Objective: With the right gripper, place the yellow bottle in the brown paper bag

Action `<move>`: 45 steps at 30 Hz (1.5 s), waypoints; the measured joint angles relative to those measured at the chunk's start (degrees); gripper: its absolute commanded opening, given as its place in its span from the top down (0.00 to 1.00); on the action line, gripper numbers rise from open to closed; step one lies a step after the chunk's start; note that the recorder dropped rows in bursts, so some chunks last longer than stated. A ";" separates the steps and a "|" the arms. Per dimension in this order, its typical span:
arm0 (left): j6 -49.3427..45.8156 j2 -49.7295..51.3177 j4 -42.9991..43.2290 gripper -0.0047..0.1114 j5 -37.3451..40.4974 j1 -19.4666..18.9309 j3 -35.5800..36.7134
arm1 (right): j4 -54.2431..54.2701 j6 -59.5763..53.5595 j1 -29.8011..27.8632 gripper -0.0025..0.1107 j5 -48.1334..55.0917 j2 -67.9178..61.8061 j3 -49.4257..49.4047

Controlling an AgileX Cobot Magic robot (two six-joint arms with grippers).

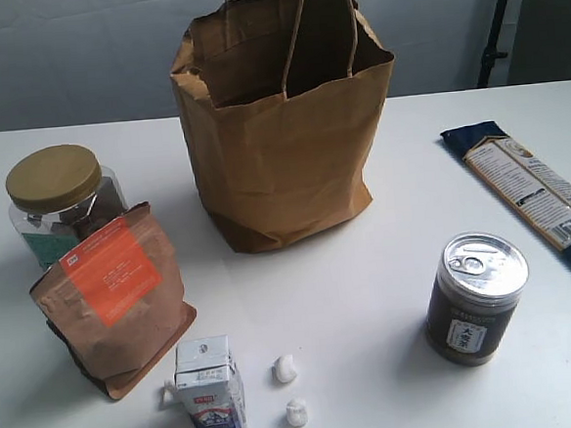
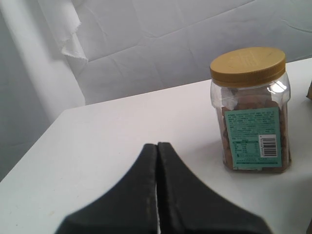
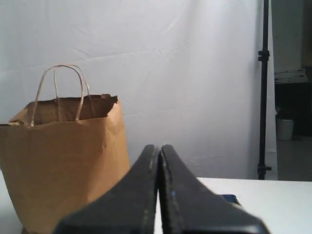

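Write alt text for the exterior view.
An open brown paper bag stands at the back of a white table. Around it: a gold-lidded jar, an orange-labelled pouch, a small carton, a dark can and a blue packet.

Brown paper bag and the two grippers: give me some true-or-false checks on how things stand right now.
The brown paper bag stands upright, mouth open. True.
The right gripper is open. False: its jaws are closed together, holding nothing.
A yellow bottle stands beside the bag. False: none shows in any view.
The pull-tab can stands upright, apart from the bag. True.
The gold-lidded jar lies on its side. False: it stands upright.
The left gripper is shut. True.
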State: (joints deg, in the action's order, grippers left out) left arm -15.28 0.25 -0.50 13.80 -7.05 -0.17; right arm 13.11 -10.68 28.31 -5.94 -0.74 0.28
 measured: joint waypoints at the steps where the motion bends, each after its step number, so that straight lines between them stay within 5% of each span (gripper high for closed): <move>1: 0.00 0.00 0.00 0.96 0.00 0.00 0.00 | -0.43 0.00 -0.66 0.98 1.03 0.26 0.00; 9: 0.00 0.00 0.00 0.96 0.00 0.00 0.00 | -3.92 0.21 -3.40 0.98 8.61 0.38 -0.12; 18: 0.00 0.00 0.00 0.96 0.00 0.00 0.00 | -15.65 12.94 -3.67 0.98 12.59 0.51 -0.12; 45: 0.00 0.00 0.00 0.96 0.00 0.00 0.00 | -13.62 11.11 -3.67 0.98 12.72 0.51 -0.12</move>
State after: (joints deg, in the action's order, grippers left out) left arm -15.28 0.25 -0.50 13.80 -7.05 -0.17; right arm -0.51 0.42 24.64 6.79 -0.23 0.16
